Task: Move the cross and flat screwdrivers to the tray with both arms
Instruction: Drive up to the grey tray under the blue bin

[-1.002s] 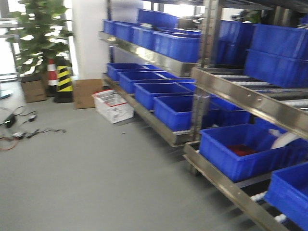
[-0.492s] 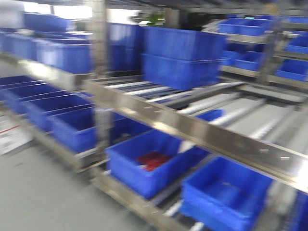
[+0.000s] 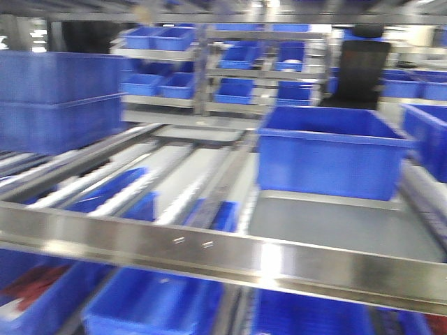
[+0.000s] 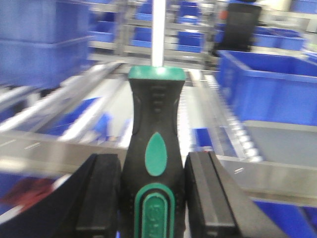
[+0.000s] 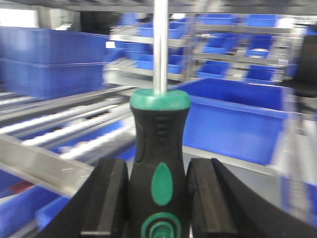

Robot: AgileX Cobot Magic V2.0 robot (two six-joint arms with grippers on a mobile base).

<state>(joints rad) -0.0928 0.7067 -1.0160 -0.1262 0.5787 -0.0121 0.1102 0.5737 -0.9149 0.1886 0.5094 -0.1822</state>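
My left gripper (image 4: 154, 198) is shut on a screwdriver (image 4: 156, 139) with a black and green handle; its steel shaft points up out of the frame, so the tip type cannot be told. My right gripper (image 5: 154, 198) is shut on a second black and green screwdriver (image 5: 159, 148), shaft also pointing up and out of view. Neither gripper shows in the front view. A flat grey tray (image 3: 349, 227) lies on the shelf in front of a blue bin (image 3: 325, 153); it also shows in the left wrist view (image 4: 282, 134).
A steel shelf rail (image 3: 209, 251) crosses the front view. Roller tracks (image 3: 119, 178) run back on the left. Stacked blue bins (image 3: 59, 98) stand at left, more blue bins (image 3: 147, 307) sit below the rail and on far racks. A black object (image 3: 360, 70) stands behind the bin.
The front view has swung right along the racks, from the floor and lower bins to facing the shelf with the grey tray and blue bin. All frames are motion-blurred.
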